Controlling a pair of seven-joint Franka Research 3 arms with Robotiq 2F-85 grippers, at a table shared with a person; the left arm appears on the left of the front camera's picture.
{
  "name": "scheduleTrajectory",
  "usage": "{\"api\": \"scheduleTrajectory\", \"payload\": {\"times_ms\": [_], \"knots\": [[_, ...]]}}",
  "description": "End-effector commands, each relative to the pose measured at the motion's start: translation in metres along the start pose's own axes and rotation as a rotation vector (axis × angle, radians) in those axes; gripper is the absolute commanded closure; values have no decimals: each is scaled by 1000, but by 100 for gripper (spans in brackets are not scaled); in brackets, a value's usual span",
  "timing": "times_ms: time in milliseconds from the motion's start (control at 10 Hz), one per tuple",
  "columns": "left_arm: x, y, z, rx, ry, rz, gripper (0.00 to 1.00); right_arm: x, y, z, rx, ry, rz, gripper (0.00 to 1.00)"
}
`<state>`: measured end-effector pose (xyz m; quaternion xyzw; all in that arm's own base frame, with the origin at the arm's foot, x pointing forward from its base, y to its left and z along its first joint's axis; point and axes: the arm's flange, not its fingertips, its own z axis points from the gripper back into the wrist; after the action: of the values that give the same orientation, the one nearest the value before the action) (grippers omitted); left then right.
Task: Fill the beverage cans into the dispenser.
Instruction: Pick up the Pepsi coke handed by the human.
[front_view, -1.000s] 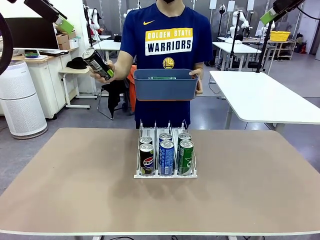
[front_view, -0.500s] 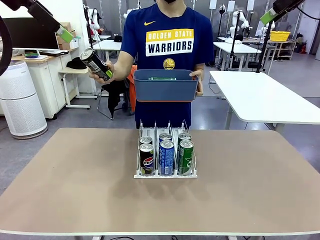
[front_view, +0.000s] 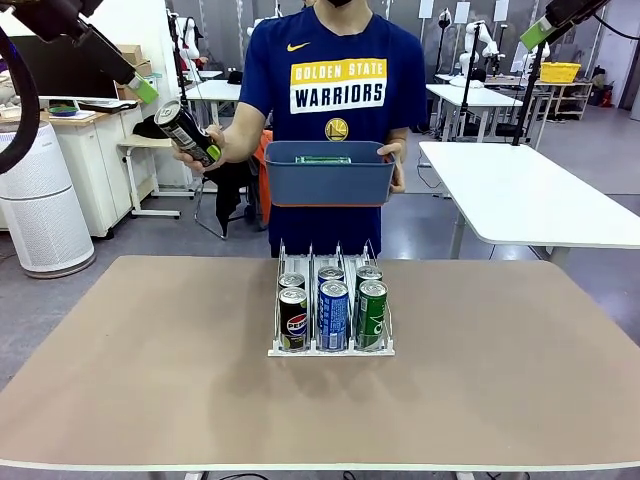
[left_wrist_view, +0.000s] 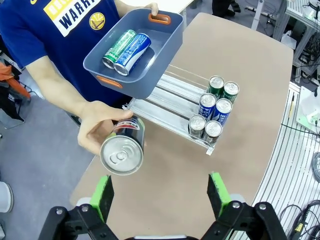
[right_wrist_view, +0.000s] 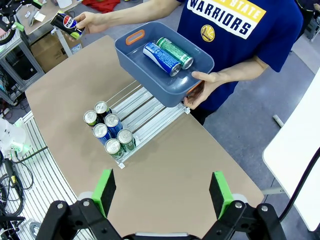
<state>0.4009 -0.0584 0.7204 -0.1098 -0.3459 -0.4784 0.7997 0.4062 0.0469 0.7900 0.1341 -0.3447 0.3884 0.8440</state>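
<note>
A person across the table holds out a black Pepsi can toward my left gripper, which hangs open up high, just left of it. In the left wrist view the can's silver top faces me, above and apart from my open gripper. The dispenser stands mid-table with several black, blue and green cans at its front. My right gripper hangs open high at the right and holds nothing.
The person's other hand holds a blue-grey bin over the far table edge, with a blue can and a green can lying in it. The dispenser's rear lanes are bare. A white table stands at far right.
My left gripper has come down and to the right, closer to the offered black can. The person's hand has shifted the can slightly left. The right arm has not moved.
</note>
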Motion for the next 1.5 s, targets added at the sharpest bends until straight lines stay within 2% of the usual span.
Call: {"api": "scheduleTrajectory", "payload": {"times_ms": [0, 1400], "knots": [[-8, 2, -14, 38, -7, -15, 0, -1, 1, -1, 6, 5, 2, 0], [-1, 2, -5, 10, -2, -4, 0, -1, 1, -1, 6, 5, 2, 0]]}}
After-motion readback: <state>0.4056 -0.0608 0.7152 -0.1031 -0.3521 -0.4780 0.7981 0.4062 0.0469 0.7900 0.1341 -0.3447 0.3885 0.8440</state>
